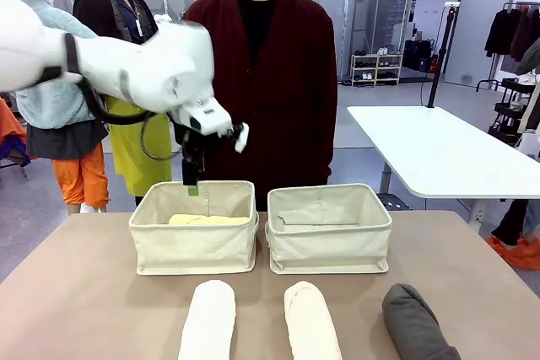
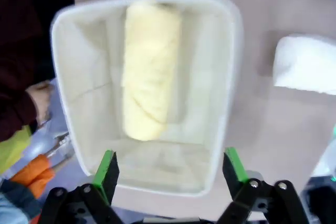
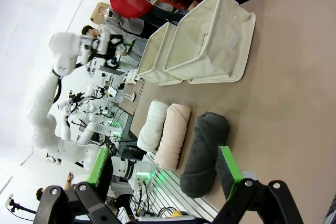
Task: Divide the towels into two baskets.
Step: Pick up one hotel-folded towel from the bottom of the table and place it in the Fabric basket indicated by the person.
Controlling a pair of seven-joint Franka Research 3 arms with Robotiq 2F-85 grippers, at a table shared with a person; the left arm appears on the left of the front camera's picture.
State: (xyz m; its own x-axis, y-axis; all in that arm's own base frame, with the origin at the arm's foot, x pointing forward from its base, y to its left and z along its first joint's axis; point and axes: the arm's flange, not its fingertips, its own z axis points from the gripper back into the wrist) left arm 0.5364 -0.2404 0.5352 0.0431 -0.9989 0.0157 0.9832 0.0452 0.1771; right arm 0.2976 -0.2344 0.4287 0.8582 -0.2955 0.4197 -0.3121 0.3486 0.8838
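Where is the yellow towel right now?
In the front view, the yellow towel lies inside the left basket, below the open left gripper.

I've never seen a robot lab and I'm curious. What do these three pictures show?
A two-armed robot faces a person across a table. One picture looks across it; the other two come from wrist cameras looking along each claw. The left claw hangs open over the left basket, where a yellow towel lies. The right claw is open, holding nothing. A white towel, pink towel and grey towel lie in front of that and the right basket.
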